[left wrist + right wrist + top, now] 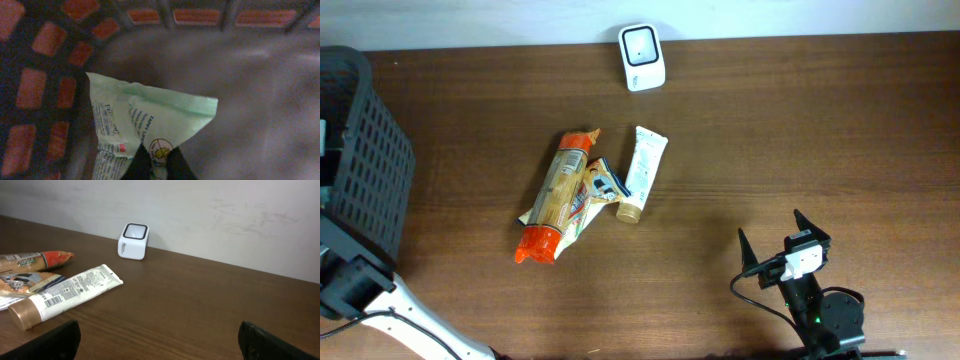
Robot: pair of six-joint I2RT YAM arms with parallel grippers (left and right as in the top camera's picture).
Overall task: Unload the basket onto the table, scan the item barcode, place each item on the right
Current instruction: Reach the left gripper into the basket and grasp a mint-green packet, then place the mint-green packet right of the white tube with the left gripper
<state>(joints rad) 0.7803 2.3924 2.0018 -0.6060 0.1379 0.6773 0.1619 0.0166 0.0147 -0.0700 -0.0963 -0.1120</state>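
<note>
**Left arm in the basket with a packet, scan not started**

Far left, the basket (365, 150) sat at the table (820, 130) edge. The wrist camera looked down inside it. The left gripper (157, 159) was pinched shut on the bottom edge of a pale green packet (150, 117), which lay against the basket's mesh wall. I couldn't spot a barcode on the face that showed, just small print and a round logo.

In the middle of the table was a loose pile: a long bag (558, 195) with orange ends, and a white tube (642, 170) just beside it. The scanner (642, 57) stood at the back edge, well apart from the basket.

At the right, the right gripper (770, 232) was held well above the table with its jaws spread wide, holding nothing.

So I'd call this the pickup step, grip made but no lift. The next move would need the packet raised clear of the basket rim, carried over to the pile on the table, and let go there. A thin pinch on floppy film could slip, honestly.
</note>
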